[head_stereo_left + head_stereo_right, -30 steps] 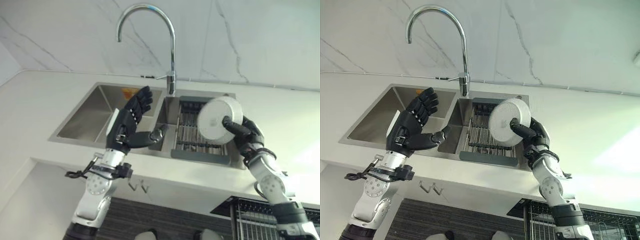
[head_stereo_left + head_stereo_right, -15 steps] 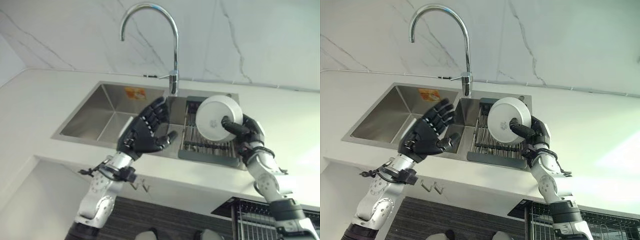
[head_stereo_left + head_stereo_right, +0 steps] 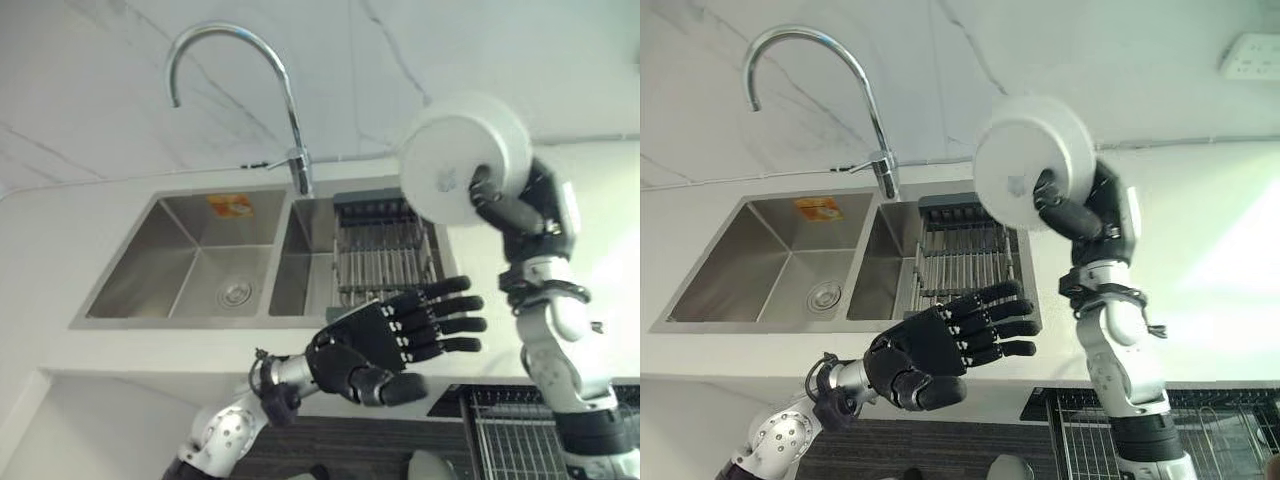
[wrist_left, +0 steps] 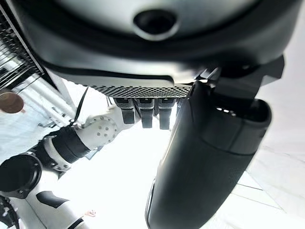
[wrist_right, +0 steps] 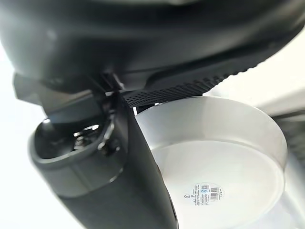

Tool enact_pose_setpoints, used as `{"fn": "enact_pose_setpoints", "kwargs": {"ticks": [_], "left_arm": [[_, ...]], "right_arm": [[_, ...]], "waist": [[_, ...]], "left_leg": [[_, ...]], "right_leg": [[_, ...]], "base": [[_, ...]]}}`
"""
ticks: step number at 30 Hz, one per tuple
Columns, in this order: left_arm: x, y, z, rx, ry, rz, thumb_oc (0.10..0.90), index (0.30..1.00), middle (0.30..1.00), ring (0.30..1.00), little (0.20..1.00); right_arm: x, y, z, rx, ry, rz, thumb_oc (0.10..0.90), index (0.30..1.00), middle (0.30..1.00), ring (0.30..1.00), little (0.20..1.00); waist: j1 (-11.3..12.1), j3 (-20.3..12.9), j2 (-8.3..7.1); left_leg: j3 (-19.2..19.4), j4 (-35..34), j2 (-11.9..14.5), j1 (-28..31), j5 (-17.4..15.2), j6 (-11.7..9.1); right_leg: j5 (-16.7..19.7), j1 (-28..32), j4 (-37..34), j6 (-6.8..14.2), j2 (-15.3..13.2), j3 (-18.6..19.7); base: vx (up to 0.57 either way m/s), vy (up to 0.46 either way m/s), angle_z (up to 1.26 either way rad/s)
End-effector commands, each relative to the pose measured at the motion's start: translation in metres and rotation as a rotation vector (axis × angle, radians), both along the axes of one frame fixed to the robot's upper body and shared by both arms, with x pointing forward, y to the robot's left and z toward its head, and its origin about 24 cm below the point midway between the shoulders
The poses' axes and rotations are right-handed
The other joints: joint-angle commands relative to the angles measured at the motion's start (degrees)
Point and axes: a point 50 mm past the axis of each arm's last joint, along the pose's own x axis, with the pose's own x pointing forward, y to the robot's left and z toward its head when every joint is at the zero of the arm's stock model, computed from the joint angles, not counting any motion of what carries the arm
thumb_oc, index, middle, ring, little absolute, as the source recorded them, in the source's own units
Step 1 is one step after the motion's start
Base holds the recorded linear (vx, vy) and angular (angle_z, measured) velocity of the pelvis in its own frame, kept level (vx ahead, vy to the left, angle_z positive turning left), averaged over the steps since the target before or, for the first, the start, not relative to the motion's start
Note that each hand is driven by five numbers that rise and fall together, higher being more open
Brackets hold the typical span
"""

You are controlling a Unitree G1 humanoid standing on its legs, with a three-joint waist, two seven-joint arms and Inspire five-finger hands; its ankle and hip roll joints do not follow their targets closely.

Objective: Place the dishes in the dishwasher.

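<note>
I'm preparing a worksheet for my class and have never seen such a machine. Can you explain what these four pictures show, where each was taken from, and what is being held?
This is a humanoid robot with two arms and dark fingered hands. Two pictures come from cameras in its head, looking down at a steel double sink with a curved chrome tap and a dark dish rack. The other two come from cameras on its wrists. The right hand holds up a round white bowl, bottom facing the head cameras. The left hand is open and holds nothing.
</note>
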Motion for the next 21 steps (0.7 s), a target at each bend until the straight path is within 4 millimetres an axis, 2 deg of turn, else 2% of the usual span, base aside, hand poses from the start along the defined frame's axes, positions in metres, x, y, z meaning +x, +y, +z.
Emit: {"fn": "enact_pose_setpoints", "kwargs": {"ticks": [1,2,3,5,7,10,11,12,13,14,15,17,18,21], "left_arm": [[-0.004,0.001,0.023,-0.136,-0.145,-0.01,0.8,0.9,0.9,0.9,0.9],[-0.005,0.002,0.016,-0.107,-0.126,-0.009,0.8,0.9,0.9,0.9,0.9],[-0.007,0.003,0.008,-0.08,-0.097,-0.015,0.8,0.9,0.9,0.9,0.9],[-0.008,0.001,-0.005,-0.031,-0.039,-0.032,0.8,0.9,0.9,0.9,0.9],[-0.014,-0.008,-0.023,0.01,0.048,-0.084,0.8,0.9,0.9,0.9,0.9],[-0.023,-0.015,-0.037,0.026,0.105,-0.095,0.8,0.9,0.9,0.9,0.9],[-0.025,-0.017,-0.042,0.035,0.126,-0.095,0.8,0.9,0.9,0.9,0.9],[-0.028,-0.017,-0.062,0.1,0.193,-0.062,0.8,0.9,0.9,0.9,0.9],[-0.028,-0.015,-0.069,0.122,0.218,-0.042,0.8,0.9,0.9,0.9,0.9],[-0.028,-0.014,-0.074,0.144,0.242,-0.031,0.8,0.9,0.9,0.9,0.9],[-0.028,-0.003,-0.092,0.215,0.272,0.005,0.8,0.9,0.9,0.9,0.9],[-0.029,0.007,-0.108,0.36,0.262,0.024,0.8,0.9,0.9,0.9,0.9],[-0.031,0.011,-0.117,0.501,0.201,-0.007,0.8,0.9,0.9,0.9,0.9],[-0.03,0.02,-0.127,0.588,0.206,0.011,0.8,0.9,0.9,0.9,0.9]], "right_arm": [[-0.024,0.009,0.076,-0.039,-0.453,0.068,0.4,0.3,0.3,0.3,0.3],[-0.024,0.011,0.077,-0.047,-0.465,0.068,0.4,0.3,0.3,0.3,0.3],[-0.023,0.012,0.076,-0.049,-0.47,0.071,0.4,0.3,0.3,0.3,0.3],[-0.028,0.01,0.072,-0.041,-0.474,0.052,0.4,0.3,0.3,0.3,0.3],[-0.037,0.003,0.063,-0.024,-0.486,0.018,0.4,0.3,0.3,0.3,0.3],[-0.045,0.0,0.061,-0.003,-0.521,0.018,0.4,0.3,0.3,0.3,0.3],[-0.048,0.001,0.061,-0.009,-0.539,0.005,0.4,0.3,0.3,0.3,0.3],[-0.05,0.003,0.063,-0.022,-0.568,-0.026,0.4,0.3,0.3,0.3,0.3],[-0.049,0.004,0.065,-0.014,-0.575,-0.026,0.4,0.3,0.3,0.3,0.3],[-0.049,0.005,0.066,-0.012,-0.584,-0.028,0.4,0.3,0.3,0.3,0.3],[-0.048,0.006,0.068,-0.005,-0.6,-0.023,0.4,0.3,0.3,0.3,0.3],[-0.051,0.003,0.07,-0.016,-0.625,-0.02,0.4,0.3,0.3,0.3,0.3],[-0.054,0.001,0.071,-0.014,-0.632,-0.011,0.4,0.3,0.3,0.3,0.3],[-0.051,0.005,0.07,-0.006,-0.618,-0.006,0.4,0.3,0.3,0.3,0.3]], "waist": [[0.89,-0.12,-4.49],[0.41,0.24,-3.8],[-0.3,0.31,-3.05],[-2.07,0.59,-2.23],[-4.68,1.52,-2.27],[-6.1,2.59,-2.52],[-6.23,2.8,-2.72],[-5.78,3.03,-3.08],[-5.35,3.02,-3.0],[-4.95,3.2,-2.81],[-4.13,3.1,-1.68],[-3.46,2.56,-1.02],[-2.65,2.01,-1.06],[-1.11,1.07,-1.72]], "left_leg": [[-4.77,9.31,-2.48,3.02,-6.53,-1.16],[-5.75,9.31,-3.14,2.86,-10.19,-0.1],[-5.44,9.31,-3.46,3.04,-12.11,0.7],[-5.04,9.31,-3.5,3.11,-13.71,1.72],[-7.69,9.31,-5.45,2.65,-15.6,2.87],[-8.71,9.31,-7.13,2.25,-16.75,3.68],[-8.48,9.31,-7.47,2.2,-17.12,3.9],[-5.62,9.31,-7.26,2.07,-17.72,4.51],[-4.51,9.31,-6.87,1.79,-17.63,4.81],[-3.79,9.31,-6.46,1.84,-17.66,4.98],[-3.14,9.31,-4.88,0.75,-16.47,5.48],[-3.45,9.31,-3.85,-0.95,-15.15,5.91],[-3.62,9.31,-3.5,-2.15,-14.55,5.9],[-2.1,9.31,-2.84,-2.62,-14.11,5.24]], "right_leg": [[3.37,7.15,-9.27,3.42,-0.83,4.0],[4.4,6.01,-9.27,4.19,-0.56,5.02],[5.12,5.05,-9.27,4.82,-0.15,5.93],[7.14,2.75,-9.27,6.23,-0.08,6.83],[11.53,-1.72,-9.27,8.34,-0.95,8.97],[15.07,-5.03,-9.27,8.67,-2.02,9.26],[15.93,-5.91,-9.27,8.84,-2.47,8.73],[18.13,-6.39,-9.27,9.23,-4.41,3.72],[18.4,-5.49,-9.27,9.14,-4.93,1.65],[18.37,-4.7,-9.27,9.04,-5.08,0.49],[16.83,-0.83,-9.27,7.93,-4.08,0.07],[13.29,2.33,-9.27,6.65,-3.57,1.16],[11.2,4.7,-9.27,6.34,-4.54,1.35],[8.06,6.03,-9.27,7.59,-7.22,0.73]], "base": [[-0.14,0.268,-0.76],[-0.16,0.327,-0.85],[-0.14,0.307,-0.96],[-0.12,0.284,-0.73],[-0.11,0.316,-0.27],[-0.11,0.196,-0.34],[-0.19,0.156,-0.76],[-0.2,0.112,-0.75],[-0.2,0.073,-0.85],[-0.22,0.028,-1.54],[-0.22,0.006,-1.47],[-0.22,-0.09,-0.6],[-0.16,-0.182,-0.19],[-0.11,-0.215,-0.22]]}}
